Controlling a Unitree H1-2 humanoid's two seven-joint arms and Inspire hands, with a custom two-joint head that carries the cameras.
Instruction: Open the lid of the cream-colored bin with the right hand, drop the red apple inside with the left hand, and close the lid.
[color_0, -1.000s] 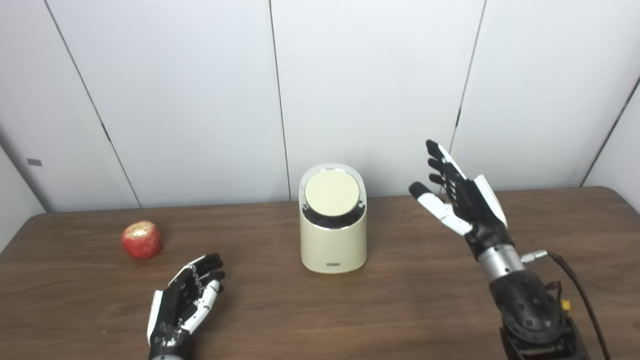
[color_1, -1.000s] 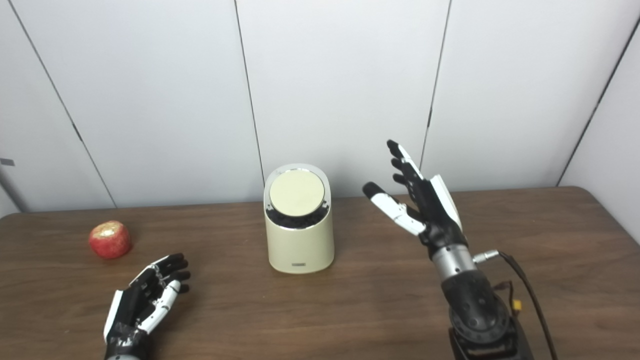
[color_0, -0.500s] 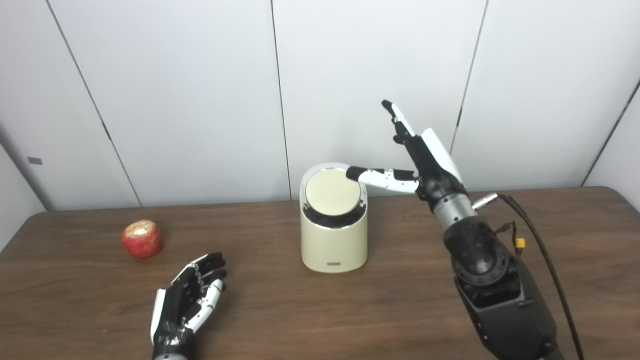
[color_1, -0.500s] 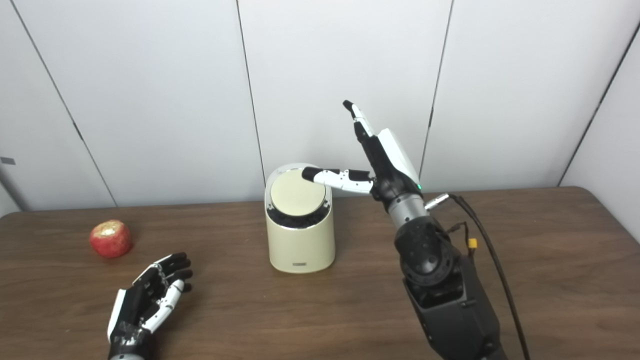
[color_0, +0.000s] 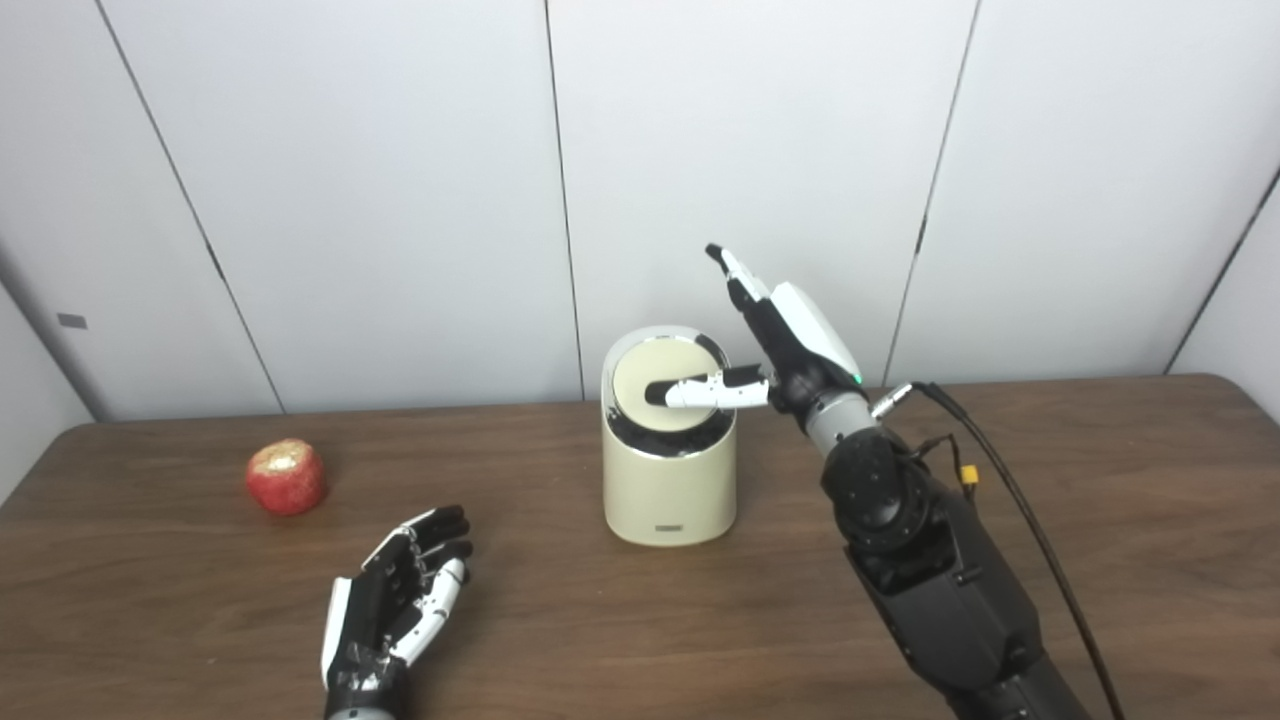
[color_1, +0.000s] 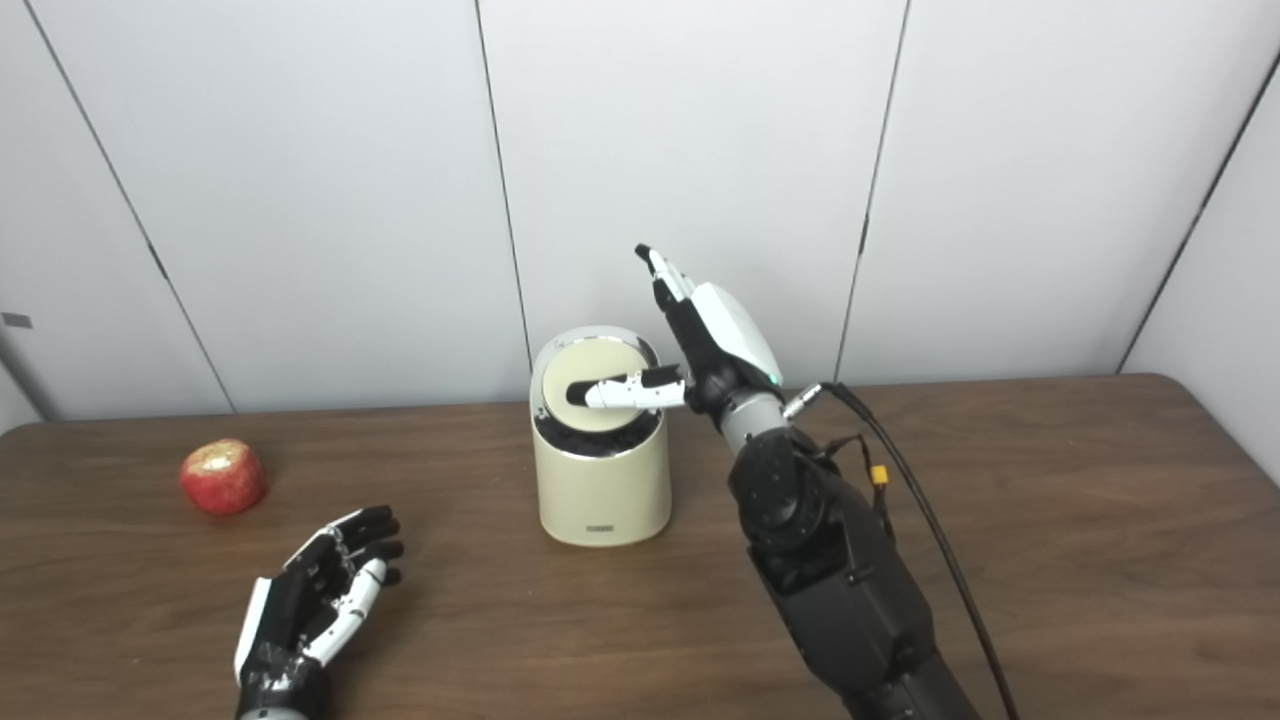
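Cream-colored bin (color_0: 668, 470) stands upright near the middle of the brown desk (color_0: 1100, 520) in the left eye view, its round lid (color_0: 668, 388) flat and closed. The right hand (color_0: 775, 345) reaches in from the right, fingers spread and pointing up past the bin's far edge, holding nothing, while its thumb lies across the lid's top; whether it presses or only rests there cannot be told. The red apple (color_0: 286, 477) sits well to the left of the bin, untouched. The left hand (color_0: 400, 600) hovers above the desk between apple and bin, palm up, fingers apart and empty.

From the right eye view the same layout shows: the thumb of the right hand (color_1: 715, 345) crosses the lid (color_1: 597, 388) roughly at its middle, and the bin (color_1: 603, 470) stays closed beneath it. The apple (color_1: 222, 476) rests apart from the left hand (color_1: 320, 595), which holds nothing.

Judging from this, the first step, opening the lid, is in hand and not yet done. The next move likely calls for a push on the lid to tip it open, keeping the bin from sliding.
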